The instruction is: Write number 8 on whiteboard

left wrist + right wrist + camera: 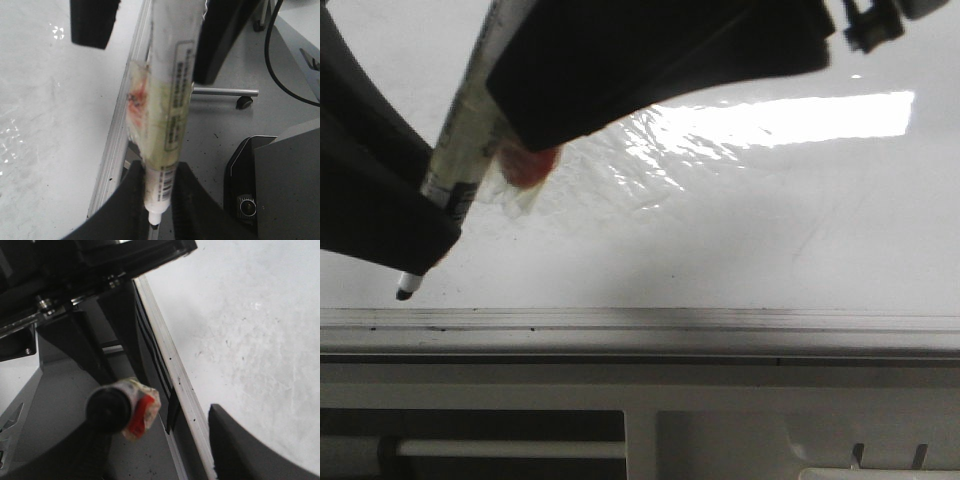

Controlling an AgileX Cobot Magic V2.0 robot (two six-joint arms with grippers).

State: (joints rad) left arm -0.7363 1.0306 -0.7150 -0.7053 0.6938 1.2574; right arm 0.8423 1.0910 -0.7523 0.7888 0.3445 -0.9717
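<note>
The whiteboard (pixel 770 220) is glossy white with a wrinkled shiny patch (pixel 650 150). No number 8 shows on it. My left gripper (pixel 159 185) is shut on a white marker (pixel 167 100) wrapped in clear tape with a red patch. In the front view the left gripper (pixel 420 225) holds the marker (pixel 470 120) slanted, its black tip (pixel 404 292) close over the board by the near rail; I cannot tell if it touches. My right gripper (pixel 160 412) is open, its fingers on either side of the marker's black back end (pixel 107 410).
A grey metal rail (pixel 720 325) edges the board on the near side, with a beige slotted panel (pixel 880 440) below it. In the left wrist view, grey floor, a caster leg (pixel 245 102), a black cable and a black base unit (pixel 250 195) lie beyond the rail.
</note>
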